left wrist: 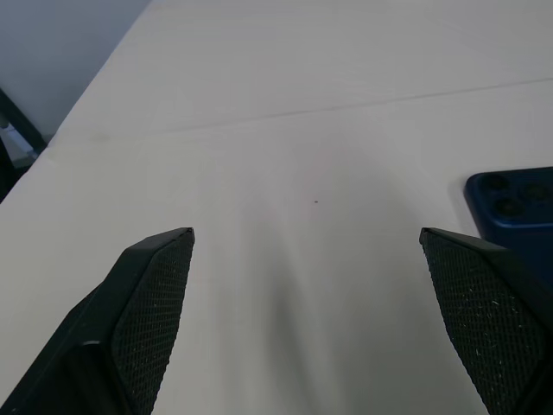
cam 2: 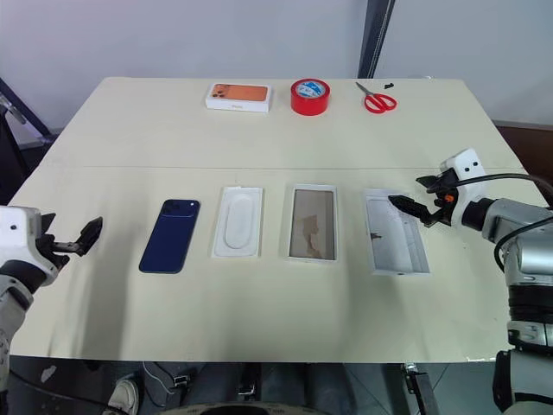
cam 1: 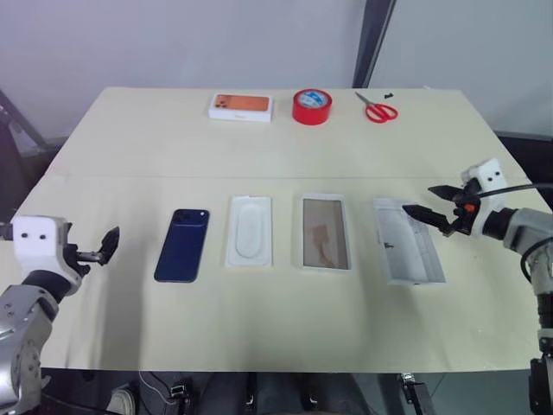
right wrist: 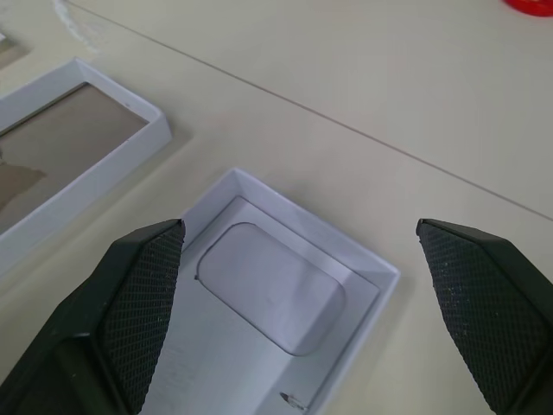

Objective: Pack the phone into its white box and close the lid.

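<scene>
The left hand hovers with fingers spread wide, empty, left of the phone lying flat on the table. The right hand, equally wide, angles down over the far end of the lid, right of the white box.

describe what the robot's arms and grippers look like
Both arms are silver-grey metal. Each ends in a white block wrist housing with two small dark dots, carrying black, tapered jaws with textured inner faces. The right gripper has an orange-red detail and a black cable running back from it. The left gripper looks similar.
</scene>
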Robot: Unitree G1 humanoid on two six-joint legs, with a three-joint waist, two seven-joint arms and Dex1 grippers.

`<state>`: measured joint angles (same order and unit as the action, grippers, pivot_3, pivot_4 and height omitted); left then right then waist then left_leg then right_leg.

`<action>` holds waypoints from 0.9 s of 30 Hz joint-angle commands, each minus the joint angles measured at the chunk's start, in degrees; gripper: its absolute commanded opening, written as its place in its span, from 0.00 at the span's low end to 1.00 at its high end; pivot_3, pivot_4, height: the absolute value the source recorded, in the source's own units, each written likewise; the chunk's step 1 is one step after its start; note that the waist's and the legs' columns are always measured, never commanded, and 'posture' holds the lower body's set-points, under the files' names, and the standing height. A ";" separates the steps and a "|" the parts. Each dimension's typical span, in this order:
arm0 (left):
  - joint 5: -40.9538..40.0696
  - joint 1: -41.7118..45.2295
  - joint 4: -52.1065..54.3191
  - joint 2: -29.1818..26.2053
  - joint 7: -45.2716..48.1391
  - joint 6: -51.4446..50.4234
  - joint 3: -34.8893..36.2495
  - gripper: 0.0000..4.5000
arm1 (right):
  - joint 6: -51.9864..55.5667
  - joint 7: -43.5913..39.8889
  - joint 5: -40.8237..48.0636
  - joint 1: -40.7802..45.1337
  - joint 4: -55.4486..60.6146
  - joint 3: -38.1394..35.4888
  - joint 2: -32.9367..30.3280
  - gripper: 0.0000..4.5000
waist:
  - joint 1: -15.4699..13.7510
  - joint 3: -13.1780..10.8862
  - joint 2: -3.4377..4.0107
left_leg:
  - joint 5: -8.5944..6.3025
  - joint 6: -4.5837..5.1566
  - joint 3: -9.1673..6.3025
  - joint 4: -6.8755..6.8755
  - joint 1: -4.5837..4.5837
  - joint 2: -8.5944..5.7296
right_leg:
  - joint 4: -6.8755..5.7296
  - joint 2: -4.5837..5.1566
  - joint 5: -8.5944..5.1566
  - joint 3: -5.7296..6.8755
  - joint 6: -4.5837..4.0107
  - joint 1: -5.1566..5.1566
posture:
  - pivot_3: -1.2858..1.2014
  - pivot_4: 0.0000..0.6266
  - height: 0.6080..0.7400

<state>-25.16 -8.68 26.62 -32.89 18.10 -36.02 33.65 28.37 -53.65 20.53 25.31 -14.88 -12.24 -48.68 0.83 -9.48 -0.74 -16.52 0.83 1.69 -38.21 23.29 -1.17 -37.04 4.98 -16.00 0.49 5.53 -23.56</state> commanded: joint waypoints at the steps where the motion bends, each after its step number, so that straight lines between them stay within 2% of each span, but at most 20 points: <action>1: -0.30 -0.30 1.46 -0.30 -0.07 0.36 2.30 0.98 | -0.13 0.22 0.57 1.20 1.55 -1.18 -0.54 1.00 | -0.05 0.00 0.00 | 0.00 0.00 0.00 0.00 0.00 0.00 | 0.00 0.00 0.00 0.00 0.00 0.00 | 0.52 0.24 0.88; 12: -0.58 1.52 1.87 0.13 -0.64 -0.02 -0.38 0.98 | 0.06 0.84 0.83 -0.16 3.37 -1.55 -0.67 1.00 | -0.11 0.00 0.00 | 0.00 0.00 0.00 0.00 0.00 -0.01 | 0.00 0.00 0.00 0.00 0.00 0.00 | 0.52 0.24 0.88; 16: -3.35 3.93 4.20 0.97 -1.14 -2.50 -1.67 0.98 | 1.22 0.11 1.86 0.63 6.75 -0.74 -0.41 1.00 | -0.15 0.00 0.00 | 0.01 0.00 0.00 0.00 0.00 -0.01 | -0.01 0.00 0.00 0.01 0.01 0.01 | 0.52 0.24 0.88; 23: -12.43 8.53 11.46 1.36 0.54 -13.12 -12.19 0.98 | 5.57 -4.37 5.98 -2.56 25.78 5.54 0.20 1.00 | -0.19 0.00 -0.01 | 0.01 0.00 -0.01 -0.01 0.01 -0.01 | -0.02 -0.01 0.01 0.01 0.02 0.01 | 0.52 0.24 0.88; 27: -13.18 12.44 11.98 0.99 -2.44 -20.64 -18.00 0.98 | 6.96 -3.41 6.53 -3.94 36.06 11.84 2.97 1.00 | -0.21 0.01 -0.02 | 0.01 0.00 -0.03 -0.02 0.00 -0.01 | -0.03 -0.03 0.01 0.02 0.02 0.02 | 0.52 0.24 0.88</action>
<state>-38.00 3.22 37.40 -31.58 17.24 -54.19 16.41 35.03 -57.62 26.16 21.26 17.24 -1.27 -45.94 0.63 -9.48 -0.76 -16.51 0.84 1.66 -38.23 23.29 -1.18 -37.08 4.95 -15.99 0.51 5.55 -23.54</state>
